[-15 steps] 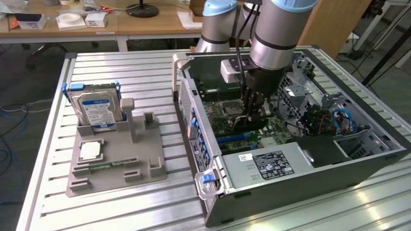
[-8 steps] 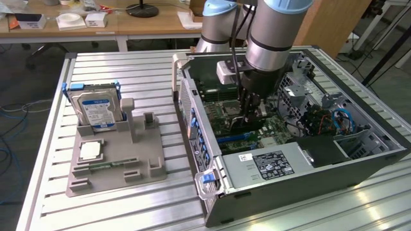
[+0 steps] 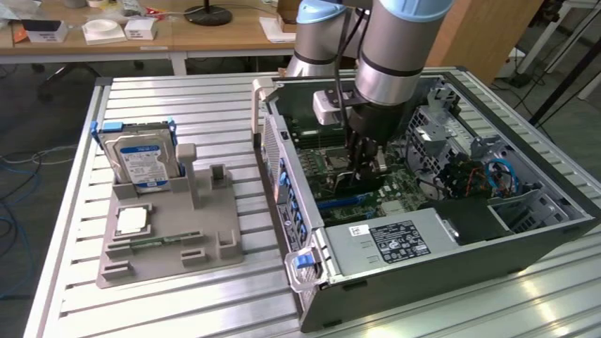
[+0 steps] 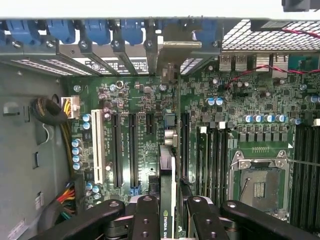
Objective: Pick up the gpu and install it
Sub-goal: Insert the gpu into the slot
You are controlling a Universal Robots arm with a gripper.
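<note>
Inside the open computer case point(image 3: 451, 271), my gripper point(image 3: 362, 163) hangs low over the green motherboard point(image 4: 250, 100). It is shut on the gpu point(image 4: 167, 170), a thin black card seen edge-on between the two black fingers point(image 4: 146, 215), with an NVIDIA label on its top edge. The card's grey metal bracket point(image 4: 175, 50) reaches the row of rear slot openings in the case wall. The card stands upright over the motherboard, beside the long black expansion slots point(image 4: 134, 150); whether it touches a slot is hidden. From the exterior view, the gpu point(image 3: 352, 184) shows as a dark shape under the fingers.
A power supply point(image 3: 390, 243) fills the case's near end, with cables point(image 3: 493, 176) on the exterior view's right. The CPU socket point(image 4: 260, 185) lies beside the card. Outside the case, a grey holder point(image 3: 169, 243) carries a hard drive point(image 3: 141, 158), a chip point(image 3: 131, 220) and a memory stick point(image 3: 150, 243).
</note>
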